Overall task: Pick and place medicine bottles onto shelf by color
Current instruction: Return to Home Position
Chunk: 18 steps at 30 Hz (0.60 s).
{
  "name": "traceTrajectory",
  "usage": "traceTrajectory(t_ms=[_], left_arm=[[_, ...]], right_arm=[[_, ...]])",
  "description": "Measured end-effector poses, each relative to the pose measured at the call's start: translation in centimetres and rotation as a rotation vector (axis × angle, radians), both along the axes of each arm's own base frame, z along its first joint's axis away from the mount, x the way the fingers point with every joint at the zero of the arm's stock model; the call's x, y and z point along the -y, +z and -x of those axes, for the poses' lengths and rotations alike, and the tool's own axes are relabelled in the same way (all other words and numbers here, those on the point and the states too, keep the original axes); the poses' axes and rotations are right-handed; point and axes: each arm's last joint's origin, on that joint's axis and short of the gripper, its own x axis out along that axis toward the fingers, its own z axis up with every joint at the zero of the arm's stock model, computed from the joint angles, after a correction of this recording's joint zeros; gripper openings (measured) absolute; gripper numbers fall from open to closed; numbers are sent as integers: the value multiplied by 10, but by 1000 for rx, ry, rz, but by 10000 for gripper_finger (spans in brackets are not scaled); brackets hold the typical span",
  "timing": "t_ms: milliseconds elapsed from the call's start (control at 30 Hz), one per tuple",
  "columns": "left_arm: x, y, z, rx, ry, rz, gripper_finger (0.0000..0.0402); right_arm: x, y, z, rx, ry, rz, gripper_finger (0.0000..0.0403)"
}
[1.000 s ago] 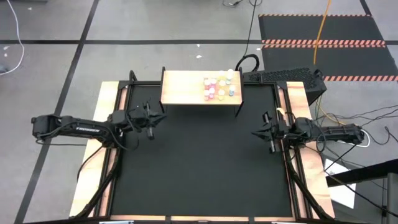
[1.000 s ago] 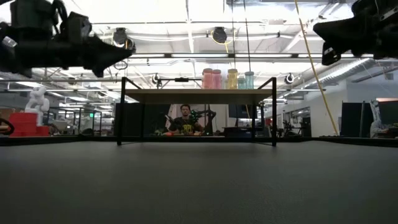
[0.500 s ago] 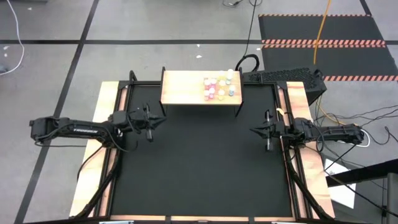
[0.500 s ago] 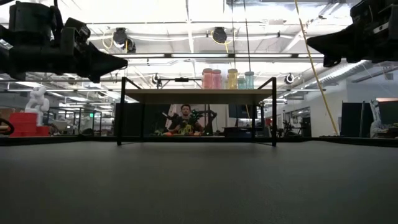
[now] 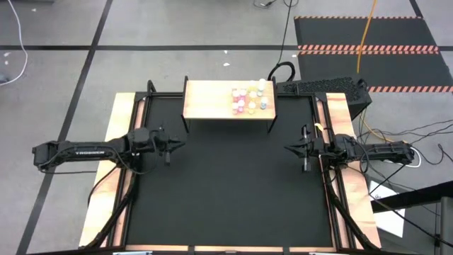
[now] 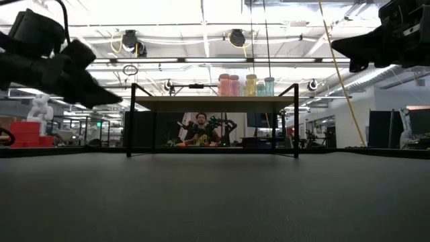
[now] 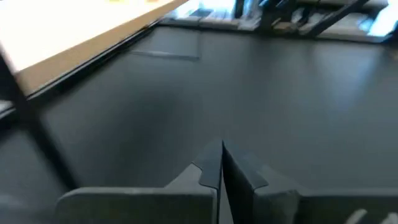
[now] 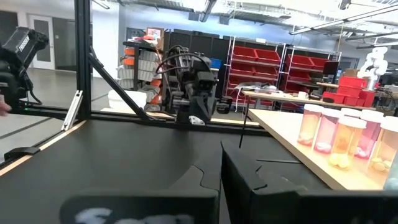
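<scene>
High view finds the medicine bottles [image 5: 249, 99] clustered at the right end of the shelf [image 5: 209, 100] by the black mat's [image 5: 226, 191] far edge, apparently grouped by colour, while the left gripper [image 5: 168, 144] and right gripper [image 5: 292, 149] hang over opposite sides of the mat, each with fingers pressed together and holding nothing.

bottles [image 5: 249, 99]: pink, yellow, teal | shelf [image 5: 209, 100]: tan | mat [image 5: 226, 180]: black
</scene>
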Motion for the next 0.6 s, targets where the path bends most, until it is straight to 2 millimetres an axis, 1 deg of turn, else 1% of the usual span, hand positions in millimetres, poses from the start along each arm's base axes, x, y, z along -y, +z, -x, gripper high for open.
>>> traceTrajectory(t_ms=[100, 200, 433, 600], left_arm=[[-2, -4, 1, -52, 58, -47, 6], [-2, -4, 1, -60, 76, -61, 3], [-3, -4, 1, -59, 80, -64, 29], [-3, -4, 1, -57, 80, -65, 31]], right_arm=[[0, 0, 0, 0, 0, 0, 0], [0, 0, 0, 0, 0, 0, 0], [0, 0, 0, 0, 0, 0, 0], [0, 0, 0, 0, 0, 0, 0]])
